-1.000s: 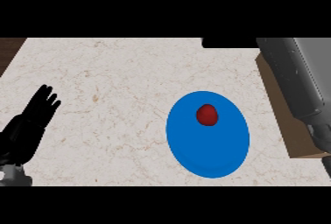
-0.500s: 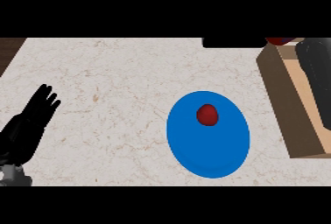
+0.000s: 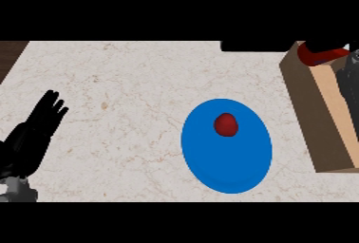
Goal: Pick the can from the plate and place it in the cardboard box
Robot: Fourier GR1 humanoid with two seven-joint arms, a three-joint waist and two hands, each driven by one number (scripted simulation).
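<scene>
My right arm is pulling off twd the counter's right edge, so the cardboard box is now showing most of its inside. The red ball is sitting on the blue plate, mid-counter, not yet picked. Right robot hand: can't tell if open or closed. Left robot hand is resting open near the left edge. Smth red is poking up at the box's far end, can't ID it. Nothing is blocking plate-to-box.

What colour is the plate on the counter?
Plain bright blue, no pattern; the plate shows whole in the head view.
</scene>
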